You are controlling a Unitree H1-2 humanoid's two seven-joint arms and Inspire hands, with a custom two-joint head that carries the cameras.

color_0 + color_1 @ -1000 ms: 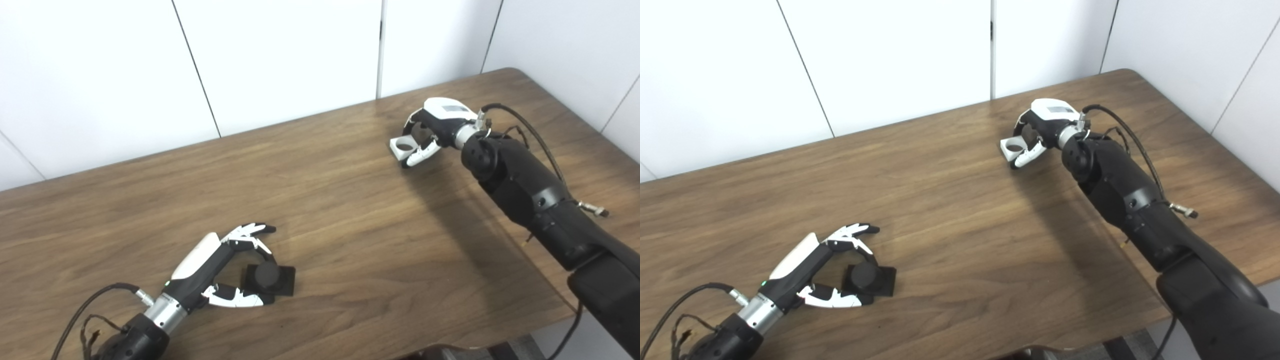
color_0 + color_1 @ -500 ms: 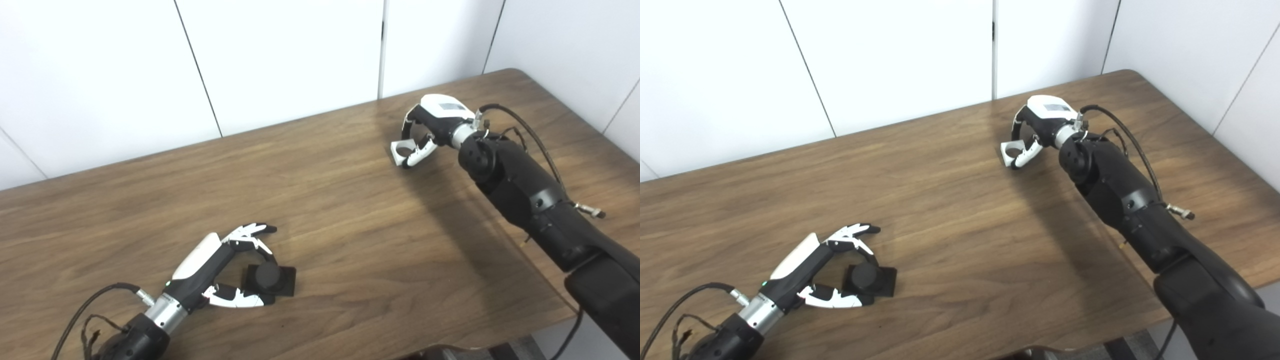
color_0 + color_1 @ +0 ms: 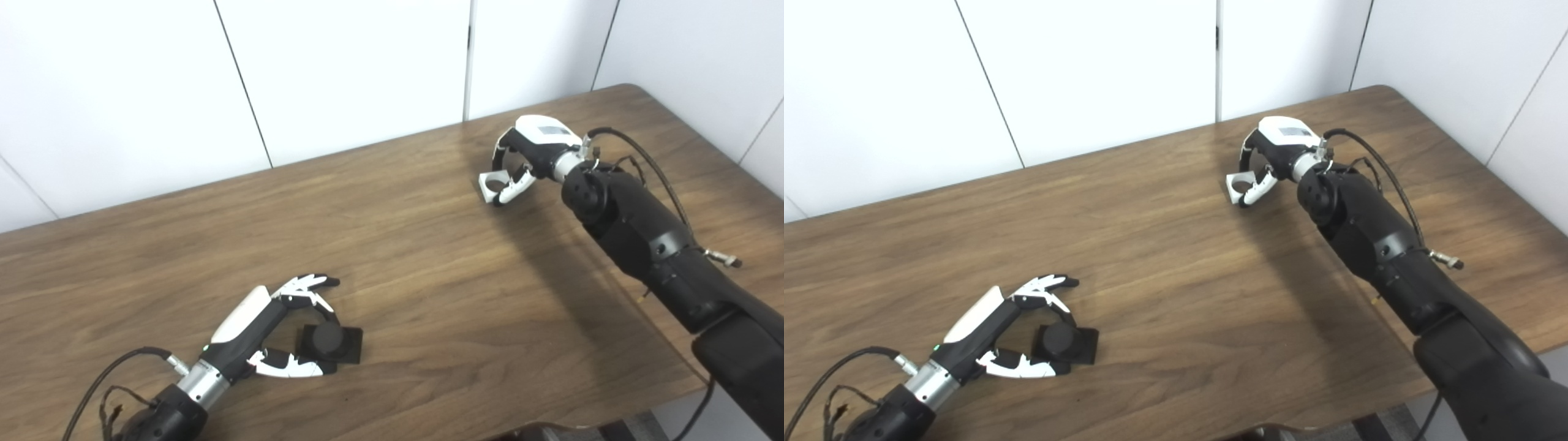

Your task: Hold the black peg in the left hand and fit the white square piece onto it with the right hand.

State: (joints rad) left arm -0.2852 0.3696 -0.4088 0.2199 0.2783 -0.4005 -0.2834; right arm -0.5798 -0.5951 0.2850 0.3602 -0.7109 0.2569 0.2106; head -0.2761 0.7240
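Left eye view: left hand [image 3: 269, 331] lies low on the wooden counter [image 3: 429, 294], fingers [image 3: 306, 283] and thumb spread apart around the black peg [image 3: 324, 339]. Peg is a short round post upright on a flat black square base, base flat on the counter. It sits in the gap between thumb and fingers; thumb tip just beside the base's near edge, curled fingers close over the post's far side. Cannot tell if any of them actually touch it. Peg not lifted. Right hand [image 3: 520, 162] is far across the counter, well apart from the left one, palm turned down, fingers and thumb curled in on the white square piece [image 3: 493, 184]. Piece is at the fingertips on the side away from the wrist, round hole facing up, slightly tilted. Whether it rests on the counter or is just off it cannot be told. Black cable [image 3: 643, 159] loops off the right wrist.

Right eye view: same layout. Left hand [image 3: 998, 346] spread, black peg [image 3: 1062, 343] between thumb and fingers, base on the counter [image 3: 1182, 294]. Right hand [image 3: 1268, 159] clamped around the white square piece [image 3: 1239, 185], thumb against its near side, fingers arching over the far side. White wall panels [image 3: 1090, 73] behind the counter's far edge.
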